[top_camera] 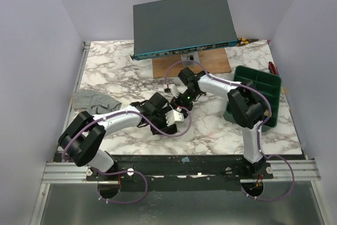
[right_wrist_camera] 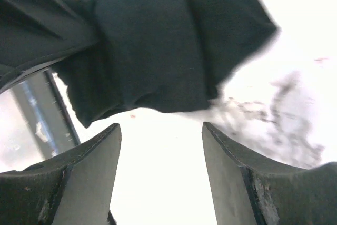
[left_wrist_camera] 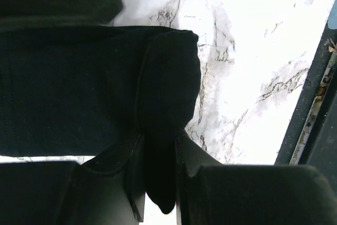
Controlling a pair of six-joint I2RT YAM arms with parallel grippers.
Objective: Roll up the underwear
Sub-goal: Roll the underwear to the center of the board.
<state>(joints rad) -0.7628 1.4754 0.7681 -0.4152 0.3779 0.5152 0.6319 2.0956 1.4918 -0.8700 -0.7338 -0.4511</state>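
Observation:
The black underwear (top_camera: 156, 103) lies bunched on the marble table near the middle. In the left wrist view it (left_wrist_camera: 79, 88) is a flat dark band with a rounded fold at its right end. My left gripper (left_wrist_camera: 160, 151) is shut on that fold, and it sits low over the cloth in the top view (top_camera: 166, 120). My right gripper (right_wrist_camera: 160, 135) is open and empty, its jaws wide apart over bare table just short of the underwear's edge (right_wrist_camera: 158, 46). In the top view it (top_camera: 184, 99) points down beside the cloth.
A grey striped cloth (top_camera: 92, 101) lies at the left edge. A green bin (top_camera: 258, 85) stands at the right. A dark flat box (top_camera: 184, 25) on a wooden board (top_camera: 210, 64) is at the back. The table's front rail (left_wrist_camera: 310, 119) is close to the left gripper.

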